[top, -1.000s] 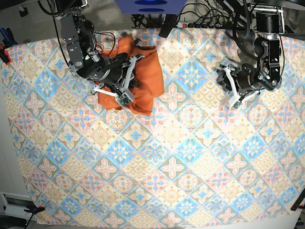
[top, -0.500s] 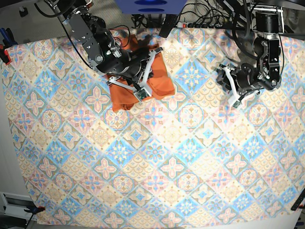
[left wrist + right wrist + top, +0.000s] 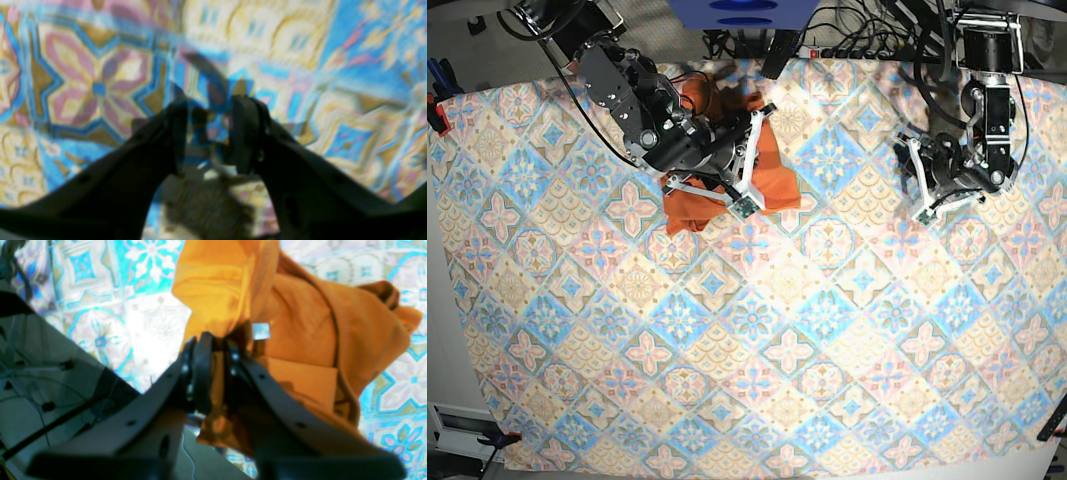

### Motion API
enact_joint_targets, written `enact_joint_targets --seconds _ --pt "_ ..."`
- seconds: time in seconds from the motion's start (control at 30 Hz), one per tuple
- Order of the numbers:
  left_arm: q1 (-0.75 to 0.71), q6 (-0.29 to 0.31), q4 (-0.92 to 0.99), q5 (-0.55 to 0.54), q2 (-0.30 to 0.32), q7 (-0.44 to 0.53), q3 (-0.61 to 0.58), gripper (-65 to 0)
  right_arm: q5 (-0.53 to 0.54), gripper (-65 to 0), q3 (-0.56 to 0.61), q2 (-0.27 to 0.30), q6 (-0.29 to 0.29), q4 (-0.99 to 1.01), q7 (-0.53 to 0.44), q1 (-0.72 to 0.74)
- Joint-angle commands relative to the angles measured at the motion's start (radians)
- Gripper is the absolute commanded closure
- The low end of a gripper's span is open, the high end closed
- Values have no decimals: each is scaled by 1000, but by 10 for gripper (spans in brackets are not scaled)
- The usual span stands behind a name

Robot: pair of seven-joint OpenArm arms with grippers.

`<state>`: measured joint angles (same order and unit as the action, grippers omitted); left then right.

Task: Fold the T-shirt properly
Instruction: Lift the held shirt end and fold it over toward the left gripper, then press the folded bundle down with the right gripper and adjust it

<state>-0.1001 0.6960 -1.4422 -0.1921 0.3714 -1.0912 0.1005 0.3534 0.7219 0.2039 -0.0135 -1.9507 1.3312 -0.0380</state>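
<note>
Shirt [image 3: 762,180]: bunched orange heap at the cloth's [image 3: 727,380] far edge, directly under the right arm.
Right gripper [image 3: 213,350]: jaws nearly together, orange fabric pinched between.
Left gripper [image 3: 206,133]: parted, holding nothing, well apart from the shirt.
Nearer arm: right.

T-shirt [image 3: 300,350] soft matt orange cloth; tablecloth [image 3: 757,360] matt printed fabric; end effector fingers [image 3: 200,380] matt black plastic
</note>
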Motion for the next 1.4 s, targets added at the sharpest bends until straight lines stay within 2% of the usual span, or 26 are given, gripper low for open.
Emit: enact_joint_targets --seconds 0.0,0.1,0.27,0.43,0.53,0.67,0.73,0.77,0.93,1.0,1.23,1.37 --pt "15 2 -13 32 16 10 9 -212 29 -122 -2 -8 -1 -19 -11 25" --pt "12 2 -12 104 39 10 37 -212 89 -173 0 -7 -1 -16 -8 51" --pt "-3 2 -13 136 57 10 124 -212 143 -265 2 -7 -1 -16 44 83" --pt "-8 2 -13 136 53 10 229 -212 161 -292 -35 -7 -10 -17 41 89" --pt "-22 2 -13 138 53 10 238 -212 169 -292 -106 -7 -88 -19 23 83" --pt "-30 2 -13 138 50 10 235 -212 171 -291 -196 -7 -236 -17 23 85" --pt "-31 2 -13 138 31 10 238 -212 175 -278 -239 -5 -305 -16 31 85" --pt "-31 2 -13 138 28 10 238 -212 175 -259 -246 -4 -314 -16 34 85" --pt "-31 2 -13 138 21 10 232 -212 171 -136 -250 21 -320 3 32 63" --pt "-31 2 -13 138 11 10 232 -212 140 -111 -267 21 -322 4 32 31" --pt "-31 2 -13 138 11 10 232 -212 -75 -94 -293 21 -320 4 65 -58" --pt "-31 2 -13 138 11 10 232 -212 -61 -94 -279 21 -314 4 65 -73"
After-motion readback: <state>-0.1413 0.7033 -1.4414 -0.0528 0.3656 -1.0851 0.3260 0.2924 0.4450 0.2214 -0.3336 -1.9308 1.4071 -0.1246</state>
